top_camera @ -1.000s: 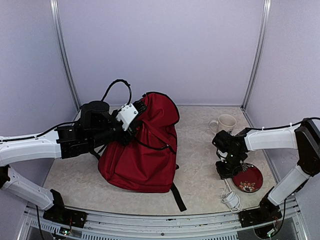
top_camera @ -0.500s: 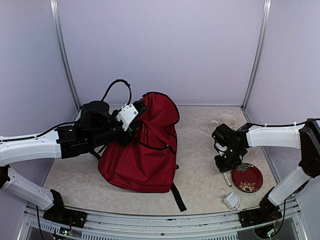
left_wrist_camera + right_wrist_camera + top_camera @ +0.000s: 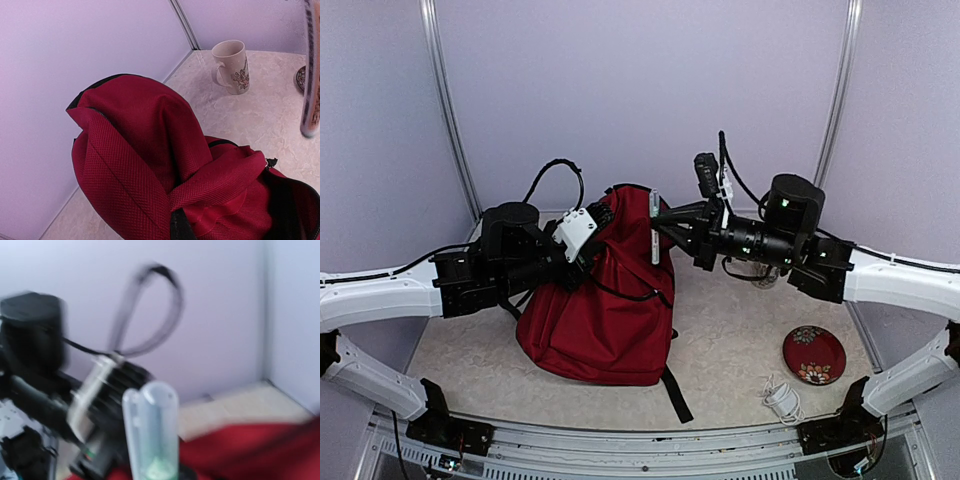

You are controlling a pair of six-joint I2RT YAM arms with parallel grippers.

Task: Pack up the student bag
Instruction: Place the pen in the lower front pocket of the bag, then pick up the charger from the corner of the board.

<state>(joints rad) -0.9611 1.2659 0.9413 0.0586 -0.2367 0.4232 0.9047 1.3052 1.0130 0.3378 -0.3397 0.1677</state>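
Your left hand [image 3: 583, 252] is clamped together on the upper left edge of the backpack [image 3: 605, 320], and your right hand [image 3: 665, 228] is closed on a slim pale stick [image 3: 654, 200], holding it upright just above the backpack's top. The dark-red backpack slumps on the counter [image 3: 730, 330] left of centre, near the front edge, with its mouth gaping. A cream mug [image 3: 231, 65] stands upright toward the back right corner. A red patterned plate [image 3: 814, 354] lies flat at front right, with a small white cable bundle [image 3: 782, 398] just beside it.
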